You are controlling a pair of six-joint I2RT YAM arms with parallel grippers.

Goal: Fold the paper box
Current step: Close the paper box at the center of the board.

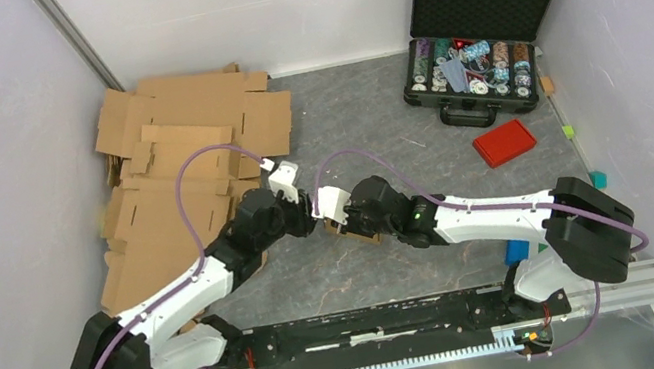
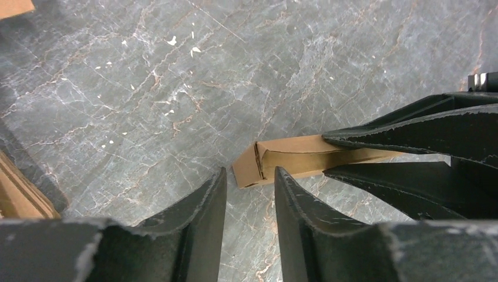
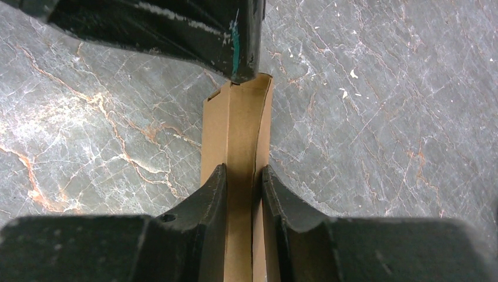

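The paper box [image 3: 238, 129] is a small brown cardboard piece with raised sides, held just above the grey table. My right gripper [image 3: 241, 176] is shut on it, one finger on each side of its middle fold. In the left wrist view the box [image 2: 288, 158] sticks out leftward from the right gripper's black fingers [image 2: 423, 132]. My left gripper [image 2: 249, 176] stands open, with the box's free end just past its fingertips and nothing between them. From above, both grippers [image 1: 313, 212] [image 1: 348, 221] meet over the table's middle, mostly hiding the box [image 1: 362, 232].
A pile of larger cardboard sheets [image 1: 186, 158] covers the back left. An open black case [image 1: 476, 46] of chips stands at the back right, with a red lid [image 1: 504, 143] in front of it. Small coloured blocks [image 1: 515, 251] lie near the right arm's base.
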